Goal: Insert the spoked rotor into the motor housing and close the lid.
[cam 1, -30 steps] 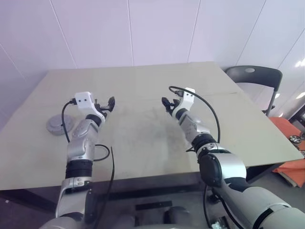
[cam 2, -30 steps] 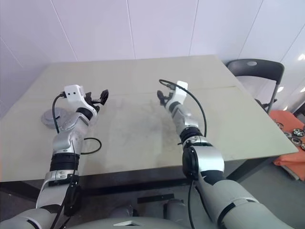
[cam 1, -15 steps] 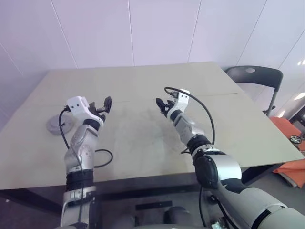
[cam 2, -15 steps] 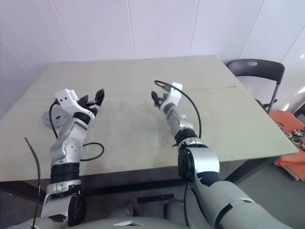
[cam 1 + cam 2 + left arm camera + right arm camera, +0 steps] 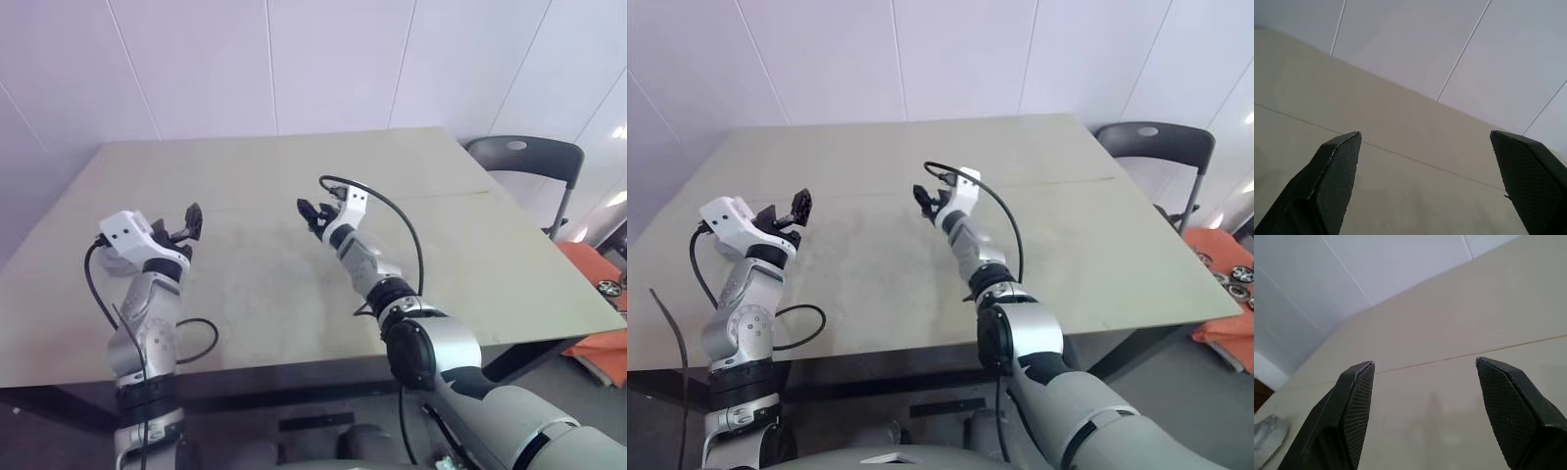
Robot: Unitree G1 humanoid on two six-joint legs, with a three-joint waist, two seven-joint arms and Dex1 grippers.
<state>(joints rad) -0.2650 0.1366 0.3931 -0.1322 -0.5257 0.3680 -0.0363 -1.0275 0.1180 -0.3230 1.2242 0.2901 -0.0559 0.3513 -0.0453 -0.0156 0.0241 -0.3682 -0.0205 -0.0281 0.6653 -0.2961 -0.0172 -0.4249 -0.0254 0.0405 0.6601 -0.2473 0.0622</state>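
Your left gripper is spread wide and empty, hovering over the pale beige wooden table. Your right gripper is also wide apart, touching nothing. A grey metal piece lies on the table, cut off at the frame edge; I can't tell whether it is the housing or the lid.

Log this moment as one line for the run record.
left pincer: open, empty, over table | right pincer: open, empty, over table | grey metal part: on table, untouched
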